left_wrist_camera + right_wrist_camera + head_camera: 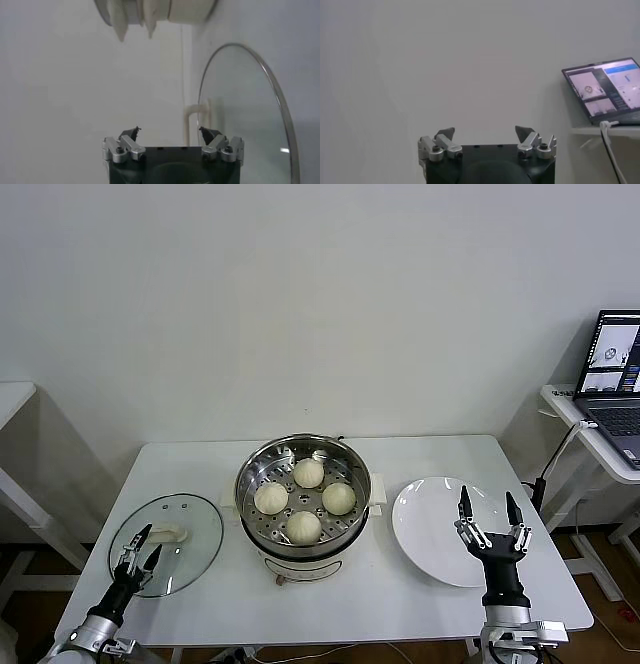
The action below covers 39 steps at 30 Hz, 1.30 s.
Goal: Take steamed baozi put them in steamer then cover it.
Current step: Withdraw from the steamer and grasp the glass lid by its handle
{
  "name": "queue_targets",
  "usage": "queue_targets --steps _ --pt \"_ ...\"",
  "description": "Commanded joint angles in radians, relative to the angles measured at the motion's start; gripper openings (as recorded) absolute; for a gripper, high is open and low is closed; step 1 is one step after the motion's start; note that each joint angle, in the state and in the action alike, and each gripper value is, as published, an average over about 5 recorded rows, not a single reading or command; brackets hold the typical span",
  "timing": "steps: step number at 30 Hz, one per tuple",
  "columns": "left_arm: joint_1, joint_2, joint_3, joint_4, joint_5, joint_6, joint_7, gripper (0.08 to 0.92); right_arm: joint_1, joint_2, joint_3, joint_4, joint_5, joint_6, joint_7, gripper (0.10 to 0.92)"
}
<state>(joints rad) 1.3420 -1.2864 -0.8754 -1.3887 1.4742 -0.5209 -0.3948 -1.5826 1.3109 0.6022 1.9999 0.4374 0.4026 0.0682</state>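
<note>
Several cream-white pleated baozi (305, 498) sit on the perforated tray inside the shiny steel steamer (248, 472) at the table's middle. The clear glass cover (190, 534) with its white handle (168, 535) lies flat on the table left of the steamer; it also shows in the left wrist view (240, 110). My left gripper (139, 550) is open and empty, low over the cover's near edge, its fingertips close to the handle (195, 120). My right gripper (488, 512) is open and empty, raised over the near right part of the white plate (430, 519).
The white table (200, 459) carries the empty plate to the right of the steamer. A side desk with an open laptop (615, 374) stands at the far right, with a cable hanging from it. Another white table edge (15, 399) shows at the far left.
</note>
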Motion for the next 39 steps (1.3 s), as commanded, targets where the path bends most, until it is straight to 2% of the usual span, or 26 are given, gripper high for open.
queue_targets --steps 1,14,27,30,39 --pt "-0.081 0.007 0.008 0.06 0.075 0.014 -0.015 0.823 -0.007 0.004 0.005 -0.006 -0.005 0.006 -0.001 0.823" --pt "-0.164 0.0 0.032 0.116 0.073 0.044 -0.003 0.823 -0.012 -0.001 0.009 -0.024 -0.022 0.022 -0.007 0.823" --pt "-0.19 -0.013 0.052 0.157 0.075 0.069 -0.002 0.818 -0.018 0.002 0.001 -0.043 -0.043 0.034 -0.013 0.823" --pt "-0.187 -0.014 0.054 0.168 0.081 0.073 -0.002 0.77 -0.02 0.001 0.0 -0.044 -0.044 0.035 -0.013 0.823" --pt "-0.181 -0.022 0.048 0.169 0.091 0.089 -0.008 0.515 -0.019 0.002 -0.008 -0.049 -0.05 0.038 -0.014 0.823"
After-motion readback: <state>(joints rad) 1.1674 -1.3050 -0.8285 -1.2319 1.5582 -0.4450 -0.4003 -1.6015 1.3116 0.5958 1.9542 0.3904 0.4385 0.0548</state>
